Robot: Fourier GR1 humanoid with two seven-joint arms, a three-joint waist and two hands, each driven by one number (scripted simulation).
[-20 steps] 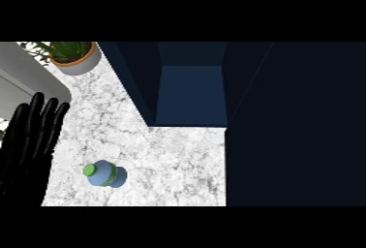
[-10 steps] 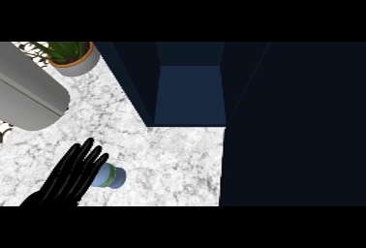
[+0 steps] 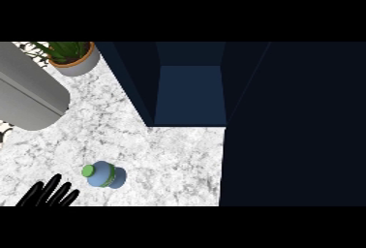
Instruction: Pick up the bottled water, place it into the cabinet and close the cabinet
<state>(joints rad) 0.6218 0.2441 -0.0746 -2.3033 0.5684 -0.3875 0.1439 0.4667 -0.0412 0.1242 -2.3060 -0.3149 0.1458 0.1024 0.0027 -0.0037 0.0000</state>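
A white marble worktop with grey veining (image 3: pixel 168 155) is seen from steeply above. A small bottle of water with a pale blue body and a bright green cap (image 3: pixel 104 175) stands on the worktop, seen almost from the top, with the cap showing toward the upper left of the body and a green band around its lower part. Below and to the left of the bottle, at the lower edge of the view, is the robot's black left hand (image 3: pixel 49 196). Its fingers are straight and fanned apart, pointing up toward the bottle, and it holds nothing. The fingertips are just beside the bottle without touching it, and a thin strip of marble shows between them. Above and to the right of the bottle is a dark blue cabinet (image 3: pixel 190 94) that stands open, its inner compartment showing as a lighter blue recess between darker side walls. The bottle is outside it, well apart from the opening. To the right of the bottle, a tall, very dark navy panel (image 3: pixel 293 121) fills that whole side of the view. Above and to the left of the bottle, a broad grey cylinder with a rounded end (image 3: pixel 28 97) slants across the corner. Far above the bottle is a green leafy plant in a grey round pot (image 3: pixel 71 57) with an orange rim.
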